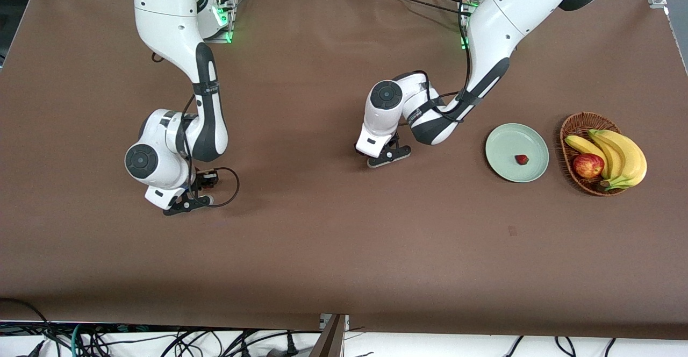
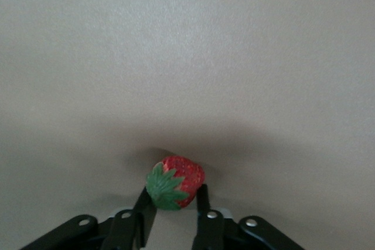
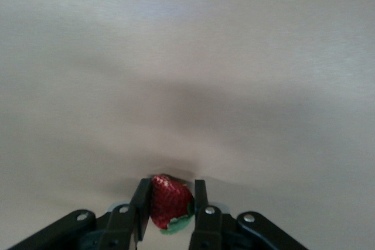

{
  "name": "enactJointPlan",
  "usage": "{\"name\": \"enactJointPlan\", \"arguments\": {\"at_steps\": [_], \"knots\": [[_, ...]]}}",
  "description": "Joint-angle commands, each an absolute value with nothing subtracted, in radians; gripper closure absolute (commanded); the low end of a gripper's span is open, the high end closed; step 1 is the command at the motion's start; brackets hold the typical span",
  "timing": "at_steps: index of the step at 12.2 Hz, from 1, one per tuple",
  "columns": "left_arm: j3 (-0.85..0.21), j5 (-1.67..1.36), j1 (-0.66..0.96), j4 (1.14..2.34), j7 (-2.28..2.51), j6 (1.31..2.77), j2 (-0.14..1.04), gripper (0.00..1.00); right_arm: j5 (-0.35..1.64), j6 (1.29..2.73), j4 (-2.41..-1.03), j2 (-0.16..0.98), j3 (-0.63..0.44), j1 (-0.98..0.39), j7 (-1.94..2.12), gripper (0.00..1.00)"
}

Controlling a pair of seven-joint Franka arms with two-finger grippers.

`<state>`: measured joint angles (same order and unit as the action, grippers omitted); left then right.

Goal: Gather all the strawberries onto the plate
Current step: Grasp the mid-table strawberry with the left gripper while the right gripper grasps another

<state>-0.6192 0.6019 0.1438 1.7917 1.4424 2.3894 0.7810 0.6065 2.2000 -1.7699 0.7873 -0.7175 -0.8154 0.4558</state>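
Observation:
The pale mint-green plate [image 1: 505, 143] lies toward the left arm's end of the table with one small red strawberry [image 1: 521, 159] on it. My left gripper [image 1: 388, 156] is low over the bare middle of the table. In the left wrist view it [image 2: 174, 192] is shut on a second strawberry [image 2: 179, 178] with a green top. My right gripper [image 1: 188, 202] is low over the table toward the right arm's end. In the right wrist view it [image 3: 170, 189] is shut on a third strawberry [image 3: 167, 203]. Both held berries are hidden in the front view.
A brown wicker basket [image 1: 578, 119] stands beside the plate, closer to the table's end. It holds bananas [image 1: 623, 155] and a red-yellow apple [image 1: 588, 165]. The brown cloth [image 1: 333, 238] between the grippers and the plate is bare.

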Motion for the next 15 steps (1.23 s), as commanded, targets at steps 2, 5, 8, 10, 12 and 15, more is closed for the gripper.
{"name": "enactJointPlan", "arguments": {"at_steps": [2, 5, 8, 10, 12, 15], "knots": [[-0.615, 0.606, 0.14, 1.773, 1.448, 2.376, 0.782, 0.74, 0.629, 2.045, -1.686, 0.746, -0.71, -0.831, 0.3, 0.66], [-0.615, 0.606, 0.105, 1.769, 1.442, 2.369, 0.766, 0.77, 0.742, 1.956, -1.605, 0.746, -0.695, -0.885, 0.08, 0.66], [-0.623, 0.594, 0.075, 1.766, 1.434, 2.338, 0.739, 0.78, 0.827, 1.973, -1.577, 0.749, -0.693, -0.974, -0.103, 0.66], [-0.662, 0.581, 0.004, 1.763, 1.399, 2.266, 0.713, 0.79, 0.827, 2.003, -1.54, 0.764, -0.686, -1.031, -0.268, 0.66], [-0.808, 0.563, -0.215, 1.781, 1.28, 2.142, 0.692, 0.79, 0.825, 2.119, -1.534, 0.77, -0.628, -1.089, -0.424, 0.66], [-0.975, 0.569, -0.544, 1.847, 1.064, 1.961, 0.684, 0.79, 0.811, 2.302, -1.532, 0.796, -0.523, -1.136, -0.631, 0.64]]}}
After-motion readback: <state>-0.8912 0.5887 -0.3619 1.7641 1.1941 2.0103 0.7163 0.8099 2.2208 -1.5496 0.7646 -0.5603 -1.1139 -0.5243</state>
